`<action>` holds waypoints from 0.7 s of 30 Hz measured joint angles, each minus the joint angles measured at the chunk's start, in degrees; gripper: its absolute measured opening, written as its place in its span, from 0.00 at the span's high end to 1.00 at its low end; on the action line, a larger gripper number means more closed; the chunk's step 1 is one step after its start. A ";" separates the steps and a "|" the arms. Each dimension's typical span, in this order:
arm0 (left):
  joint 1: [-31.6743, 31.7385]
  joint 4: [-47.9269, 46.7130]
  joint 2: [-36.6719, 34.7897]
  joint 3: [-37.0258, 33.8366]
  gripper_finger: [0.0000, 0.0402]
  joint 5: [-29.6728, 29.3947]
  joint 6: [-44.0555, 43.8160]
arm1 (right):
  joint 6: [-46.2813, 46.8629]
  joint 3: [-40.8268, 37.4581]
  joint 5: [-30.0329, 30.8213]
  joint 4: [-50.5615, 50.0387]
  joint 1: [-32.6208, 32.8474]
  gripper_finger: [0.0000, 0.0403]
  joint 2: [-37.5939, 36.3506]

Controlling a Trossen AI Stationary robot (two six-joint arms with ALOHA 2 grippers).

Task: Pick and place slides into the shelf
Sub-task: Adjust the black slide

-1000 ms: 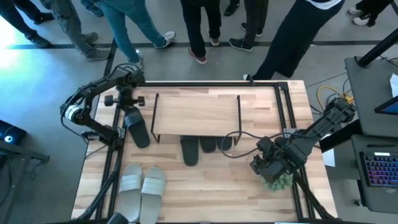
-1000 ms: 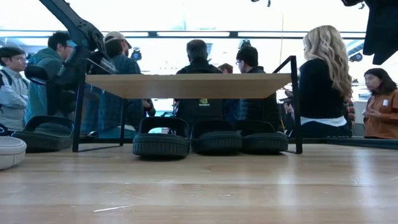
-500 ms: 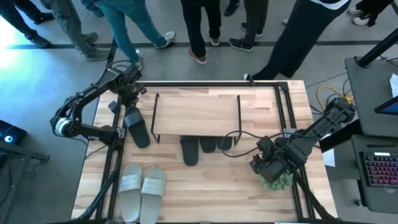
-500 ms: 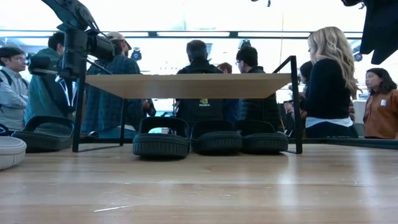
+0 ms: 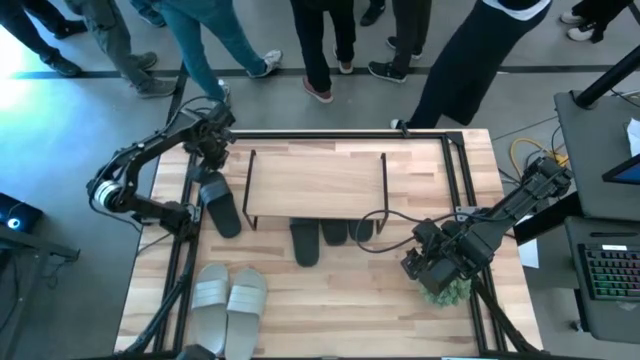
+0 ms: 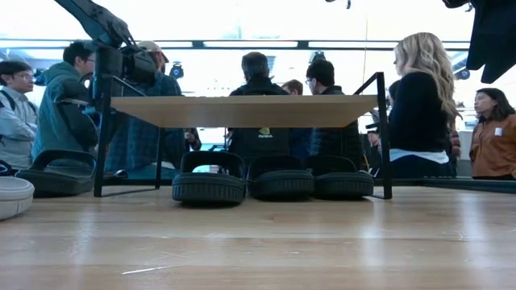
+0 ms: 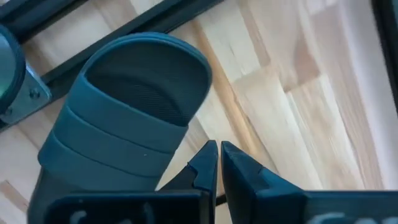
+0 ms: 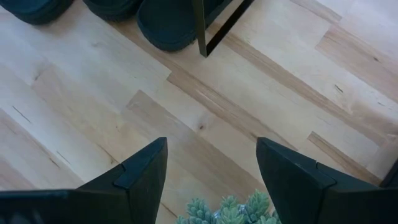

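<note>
My left gripper [image 5: 213, 150] is shut and hangs in the air near the table's far left corner, beside the shelf's [image 5: 317, 180] left end. In the left wrist view its fingers [image 7: 217, 149] are over bare wood next to a black slide [image 7: 127, 124]. That slide [image 5: 219, 206] lies flat on its sole left of the shelf. Three more black slides [image 5: 333, 236] stand side by side under the top board [image 6: 242, 110]. Two pale ribbed slides [image 5: 228, 297] lie at the near left. My right gripper [image 5: 428, 262] waits open above the table, right of the shelf.
A small green plant [image 8: 229, 210] sits right under my right gripper, near the table's right edge. Black frame rails [image 5: 185, 230] run along the table's sides. Several people stand beyond the far edge [image 6: 419, 105]. Bare wood lies in front of the shelf [image 5: 350, 300].
My left gripper has risen slightly, drifting toward the shelf and the far edge. The black slide left of the shelf has stayed where it lay.
</note>
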 joint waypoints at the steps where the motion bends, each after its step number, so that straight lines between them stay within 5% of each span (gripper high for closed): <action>1: -0.19 0.04 0.52 -0.23 0.98 -0.02 -1.30 | 0.00 -0.01 -0.01 0.01 0.00 0.41 0.00; 7: -2.76 -4.52 2.60 -4.02 0.98 0.89 -11.50 | 0.10 0.28 -2.18 0.00 0.02 0.41 0.00; 21: -2.67 1.79 2.32 -7.65 0.98 -8.11 -13.72 | -1.43 0.89 -3.04 -0.20 0.02 0.41 0.00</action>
